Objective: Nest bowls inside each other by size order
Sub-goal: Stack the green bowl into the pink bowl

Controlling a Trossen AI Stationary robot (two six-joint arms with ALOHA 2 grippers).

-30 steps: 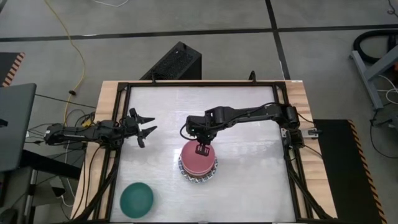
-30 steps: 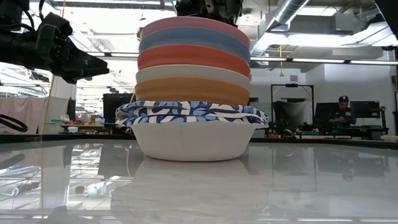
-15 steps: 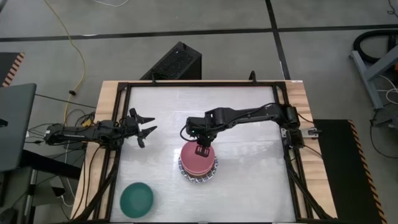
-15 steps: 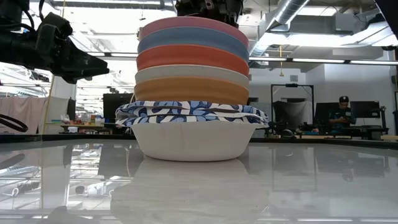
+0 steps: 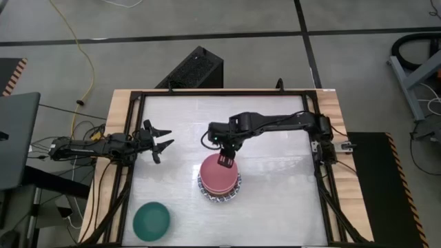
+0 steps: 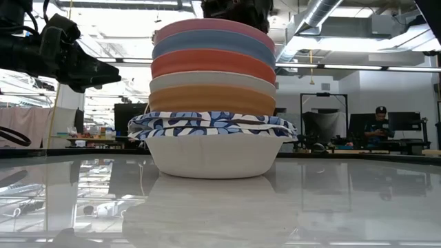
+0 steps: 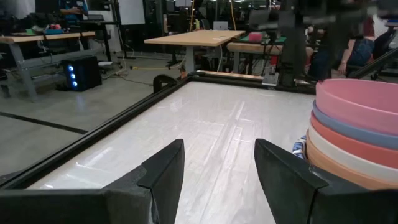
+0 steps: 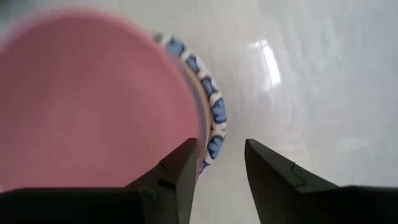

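Pink bowl [image 5: 218, 176] stacked; dark green bowl [image 5: 151, 220] remains.
Right pincer [image 5: 224, 161] hovers parted, empty, just above stack; next, likely fetch green.

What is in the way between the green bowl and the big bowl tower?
Nothing visible. Only bare table lies between the green bowl and the stack. The right pincer hangs open over the stack's far rim; the left pincer waits open at the table's left.

Two slim black jointed arms, each ending in a two-fingered black claw [image 5: 160, 142].
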